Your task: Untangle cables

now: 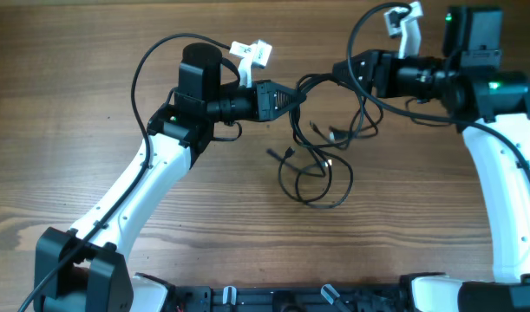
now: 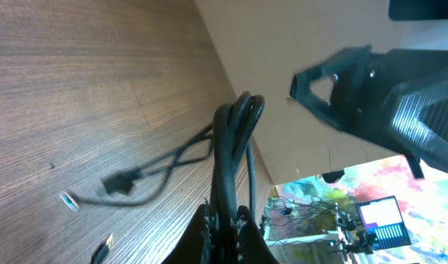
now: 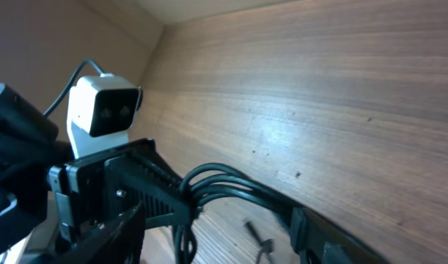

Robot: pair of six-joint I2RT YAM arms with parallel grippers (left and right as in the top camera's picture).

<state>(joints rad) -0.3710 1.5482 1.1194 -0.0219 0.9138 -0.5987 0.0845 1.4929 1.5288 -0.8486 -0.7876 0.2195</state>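
Your left gripper is pinched shut on a bunch of strands from the thin black flexible cables, held above the brown wooden counter. Loose loops and small plug ends lie on it between the arms. You're mid regrasp, I judge. Your right gripper is still closing on the same bunch. Next, close the right gripper on the cables, then open the left and watch for snags.

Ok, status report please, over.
Left gripper shut on cables. Right gripper still closing. Tangle hangs between, loops on table. No obstacle seen.
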